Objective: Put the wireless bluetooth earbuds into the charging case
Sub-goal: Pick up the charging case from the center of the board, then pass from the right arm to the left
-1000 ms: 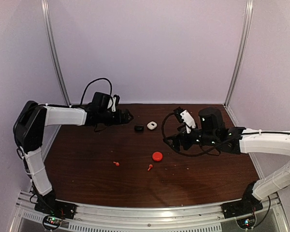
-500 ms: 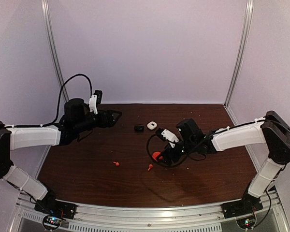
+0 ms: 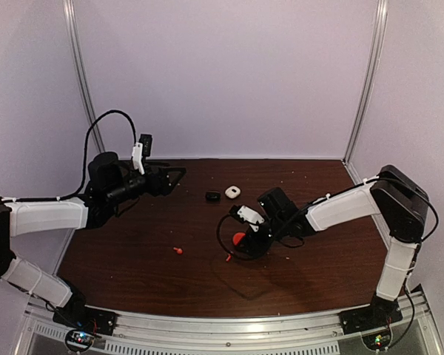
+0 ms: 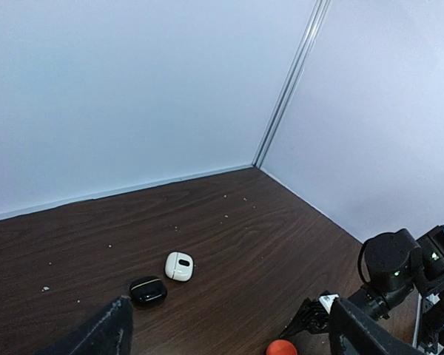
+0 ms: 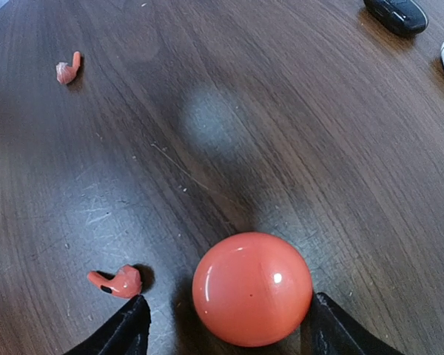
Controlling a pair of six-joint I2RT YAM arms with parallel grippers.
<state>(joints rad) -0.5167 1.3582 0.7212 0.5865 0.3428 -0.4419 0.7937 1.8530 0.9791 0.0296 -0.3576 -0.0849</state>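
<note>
Two red earbuds [image 5: 117, 281] [image 5: 68, 69] lie outside the closed red case [image 5: 251, 288].

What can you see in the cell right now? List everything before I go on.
red case: one, red, closed, mid-table between the right tool's fingers
nearer earbud: one, red, loose on the table beside the red case
farther earbud: one, red, loose on the table, toward the left arm's side
black case: one, black, closed, far part of the table
white case: one, white, closed, close beside the black case
table: one, dark brown wood
walls: pale, around the table
left tool: one, black, open, nothing in it, far left of the table
right tool: one, black, open, low, straddling the red case
</note>
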